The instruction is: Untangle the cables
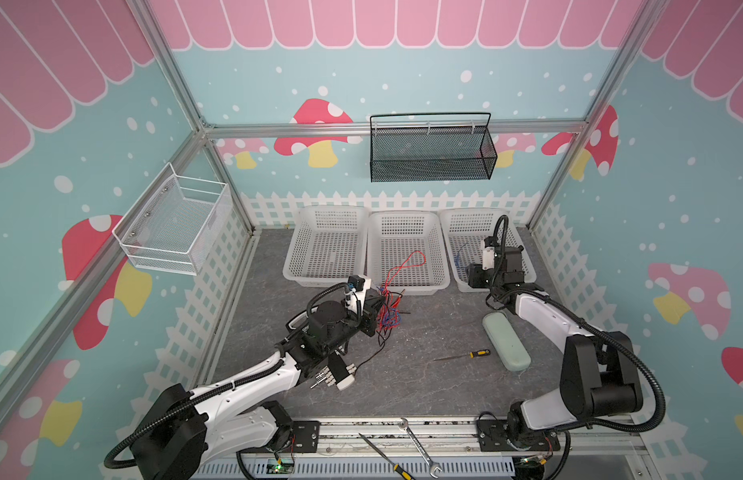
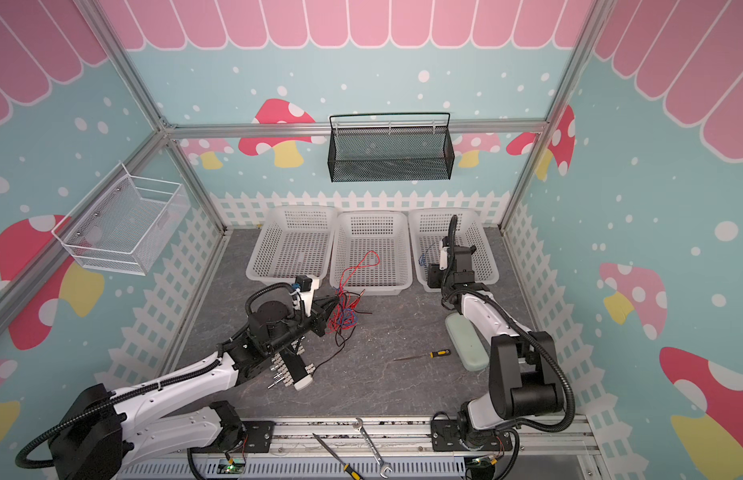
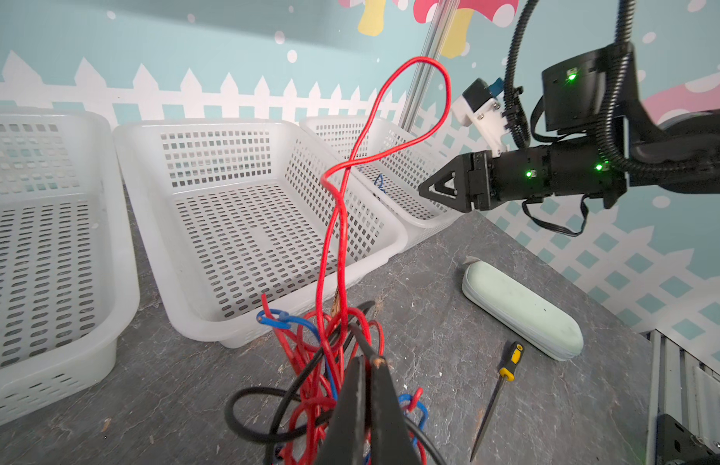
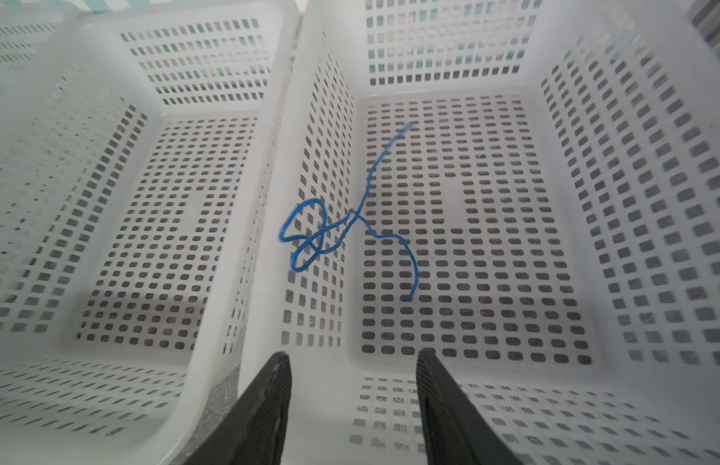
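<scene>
The cables [image 1: 388,316] hang as a red, blue and black tangle in front of the middle basket [image 1: 419,287]. My left gripper [image 1: 377,311] is shut on this bundle. In the left wrist view its fingertips [image 3: 384,362] pinch a black strand amid the tangle [image 3: 330,362]. One red loop [image 1: 415,259] rises over the middle basket [image 3: 197,318]. A separate blue cable [image 4: 322,233] lies in the right basket [image 4: 632,201], against its inner wall; it also shows in a top view [image 1: 458,259]. My right gripper [image 4: 354,354] hovers open over that basket's near rim, holding nothing.
Three white perforated baskets stand in a row at the back, the left one [image 1: 320,280] bare. A pale green case [image 1: 507,340] and a yellow-handled screwdriver [image 1: 465,355] lie on the right. A white power strip [image 1: 336,374] sits under my left arm. A wrench [image 1: 419,446] rests on the front rail.
</scene>
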`<state>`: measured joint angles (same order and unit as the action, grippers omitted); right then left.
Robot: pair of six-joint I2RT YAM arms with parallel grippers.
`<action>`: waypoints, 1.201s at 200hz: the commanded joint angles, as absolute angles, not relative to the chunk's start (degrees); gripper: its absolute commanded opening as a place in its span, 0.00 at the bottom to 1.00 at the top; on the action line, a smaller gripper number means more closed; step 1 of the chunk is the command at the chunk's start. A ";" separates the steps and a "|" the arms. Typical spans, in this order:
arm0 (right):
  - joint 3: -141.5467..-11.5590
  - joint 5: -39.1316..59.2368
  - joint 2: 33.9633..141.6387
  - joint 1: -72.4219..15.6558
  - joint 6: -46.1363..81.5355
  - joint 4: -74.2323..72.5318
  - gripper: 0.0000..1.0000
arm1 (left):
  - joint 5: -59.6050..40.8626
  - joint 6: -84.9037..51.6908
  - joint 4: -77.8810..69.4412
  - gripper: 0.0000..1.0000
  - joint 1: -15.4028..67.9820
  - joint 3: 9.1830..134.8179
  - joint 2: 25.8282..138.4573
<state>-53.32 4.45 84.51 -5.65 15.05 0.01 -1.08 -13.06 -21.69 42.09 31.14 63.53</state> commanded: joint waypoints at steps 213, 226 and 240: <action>-39.51 31.03 74.25 -33.63 11.73 -15.80 0.40 | 2.48 -19.43 -24.77 0.00 42.28 34.37 65.19; -40.39 31.54 75.91 -34.20 11.54 -15.91 0.37 | 2.93 -19.35 -24.61 0.00 42.28 34.37 64.95; -41.24 31.55 77.26 -34.68 11.30 -15.82 0.34 | 3.31 -19.31 -24.38 0.00 42.28 34.37 64.73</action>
<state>-38.63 30.30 75.35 -33.85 11.55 -13.45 2.79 -18.26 -22.57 42.09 32.51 65.52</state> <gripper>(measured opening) 0.357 0.047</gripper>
